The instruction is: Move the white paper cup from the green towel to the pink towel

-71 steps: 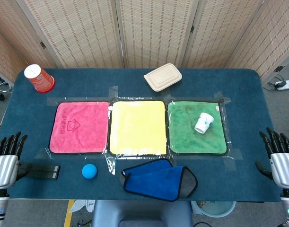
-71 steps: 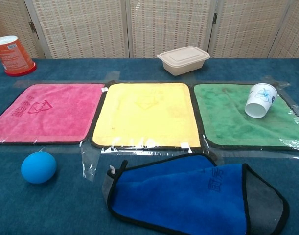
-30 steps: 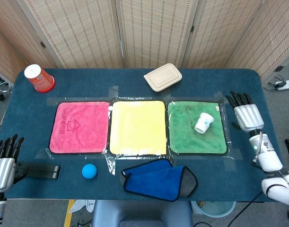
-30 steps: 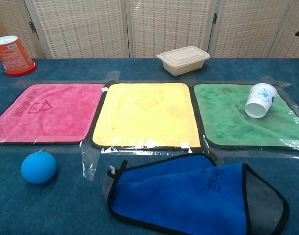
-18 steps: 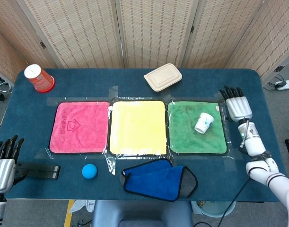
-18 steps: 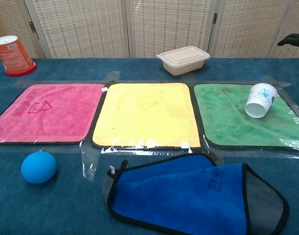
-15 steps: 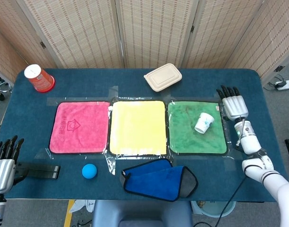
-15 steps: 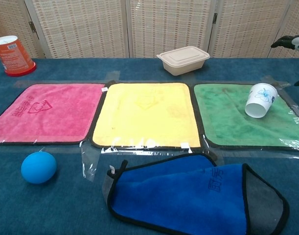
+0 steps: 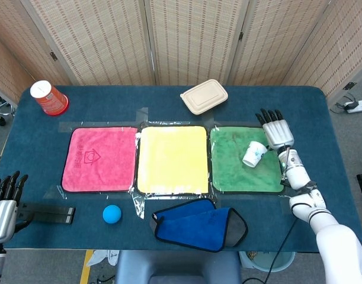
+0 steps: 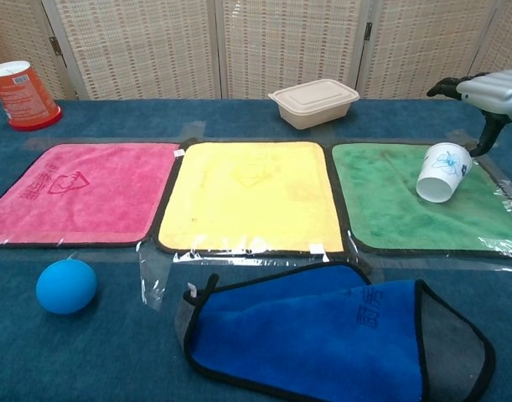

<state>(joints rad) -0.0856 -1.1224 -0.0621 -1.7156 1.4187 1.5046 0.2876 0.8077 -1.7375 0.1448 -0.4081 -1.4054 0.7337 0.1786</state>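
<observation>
I have the right hand (image 9: 276, 134) above the right side of the green towel (image 9: 231, 168), fingers (image 9: 269, 116) spread and extended, holding nothing. The cup (image 9: 255, 154) lies tipped on that towel just below and left of my palm; in the chest view the thumb (image 10: 488, 134) reaches down beside its rim, but I cannot tell if they touch. The left hand (image 9: 3, 207) rests open at the near left edge. The pink towel (image 9: 100, 158) lies far left.

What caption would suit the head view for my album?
Robot's right hand hovers open above a tilted white paper cup on the green towel; the pink towel waits.
</observation>
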